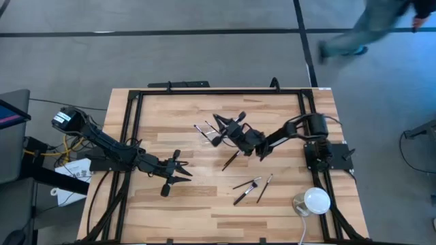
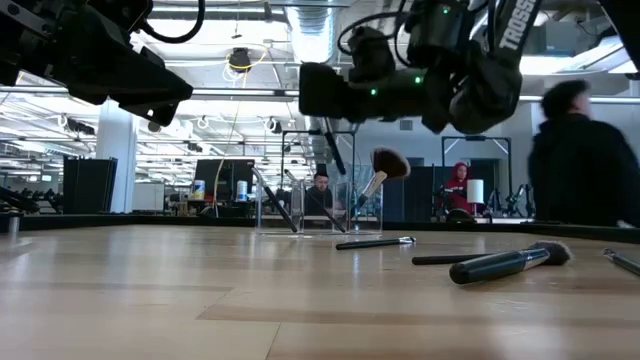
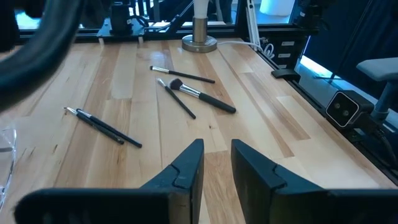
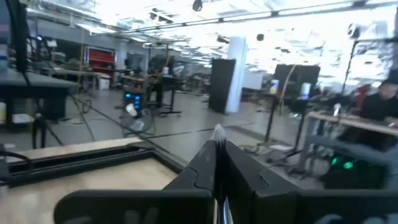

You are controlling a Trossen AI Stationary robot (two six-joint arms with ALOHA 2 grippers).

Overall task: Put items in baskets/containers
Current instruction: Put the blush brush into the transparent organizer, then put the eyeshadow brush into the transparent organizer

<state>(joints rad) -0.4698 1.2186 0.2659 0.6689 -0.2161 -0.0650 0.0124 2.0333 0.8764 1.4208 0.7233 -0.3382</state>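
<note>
My right gripper (image 1: 221, 131) hovers above the clear plastic container (image 2: 318, 206) at the table's middle, shut on a slim brush. The container stands upright with a fluffy-headed brush (image 2: 380, 168) and other dark handles leaning inside it. More brushes lie flat on the wood: two (image 1: 230, 160) near the middle and three (image 1: 248, 188) toward the near right. The left wrist view shows them too, a dark pair (image 3: 102, 126) and three more (image 3: 193, 93). My left gripper (image 1: 181, 169) is open, well above bare wood left of centre, touching nothing. My right gripper is shut on a slim brush, pinched between the two fingers. A thin silvery end (image 4: 219, 132) sticks out past the fingertips in the right wrist view. A dark handle (image 2: 333, 150) slants down below the gripper, clear of the table, over the container.
A white dome-shaped lamp (image 1: 312, 201) sits at the table's near right corner, and its base (image 3: 199, 38) shows in the left wrist view. A black frame (image 1: 204, 92) runs round the table. A person (image 1: 368, 27) walks past beyond the far right corner.
</note>
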